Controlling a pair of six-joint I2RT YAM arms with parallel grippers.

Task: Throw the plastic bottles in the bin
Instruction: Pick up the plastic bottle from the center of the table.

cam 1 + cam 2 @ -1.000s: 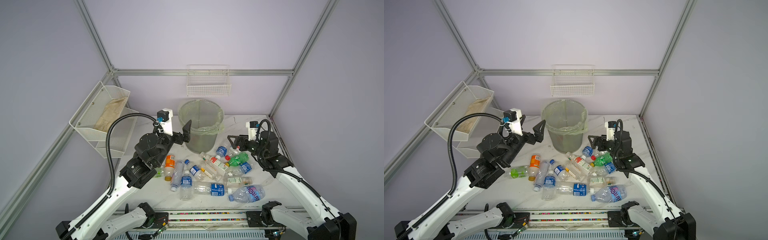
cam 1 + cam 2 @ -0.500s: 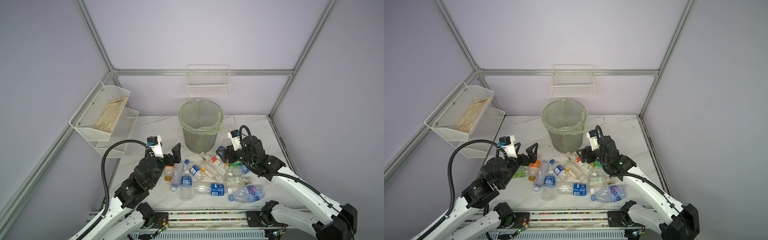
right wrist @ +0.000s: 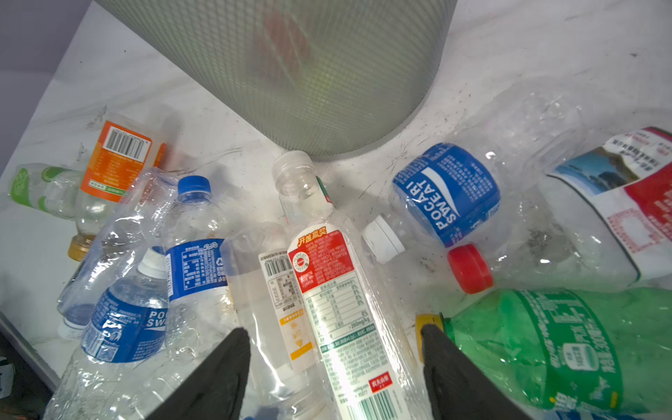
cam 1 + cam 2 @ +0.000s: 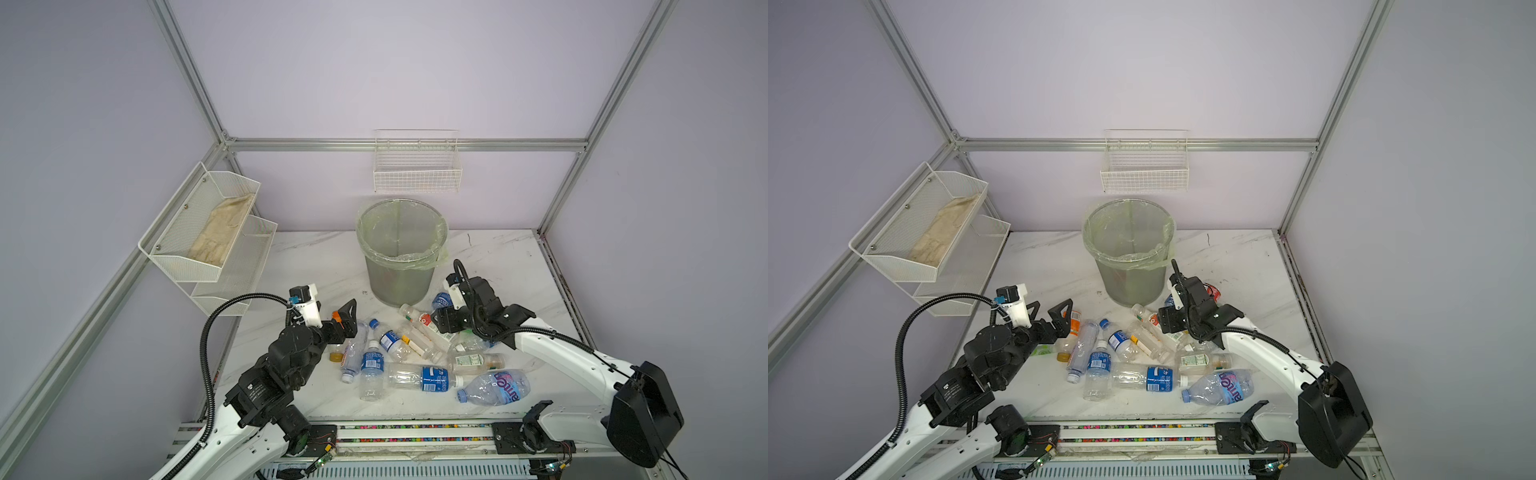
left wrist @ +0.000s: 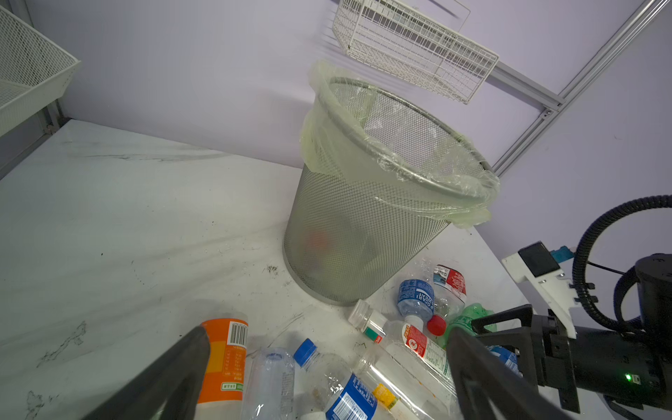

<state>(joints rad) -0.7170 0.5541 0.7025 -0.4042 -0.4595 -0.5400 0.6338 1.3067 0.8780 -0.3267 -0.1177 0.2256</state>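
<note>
**Right gripper low over a spill of bottles, bin upright behind**

The right gripper (image 3: 334,331) has its jaws partly apart, with one black finger (image 3: 218,374) on each side of a clear bottle with a red-and-white label (image 3: 327,283). A gap shows beside that bottle, and no squeeze on it is visible. A second clear bottle with a yellow-marked label (image 3: 276,291) lies against it. A green-tinted bottle (image 3: 563,345) lies just outside the other finger. At the pile's left edge, the left gripper (image 5: 327,334) hangs with jaws spread wide, holding nothing, well above an orange-labelled bottle (image 5: 222,363).

The plastic bottles (image 4: 419,378) lie on their sides in a loose pile on the white marbled table (image 4: 316,257). They sit toward its near edge, between the two arms, and several touch or overlap. A blue-labelled Pocari Sweat bottle (image 3: 447,196) and a red-capped bottle (image 3: 611,218) lie nearest the bin's foot. The bin (image 4: 399,282), a grey mesh wastebasket lined with a pale yellow-green bag, stands upright just behind the pile, at mid-table. Dim red and pale shapes show through its mesh, but what they are cannot be told.

On the far wall above the bin hangs a white wire basket (image 4: 417,174). On the left wall is a white mesh two-tier shelf (image 4: 245,266), with a beige cloth (image 4: 220,232) in its upper tier.
</note>
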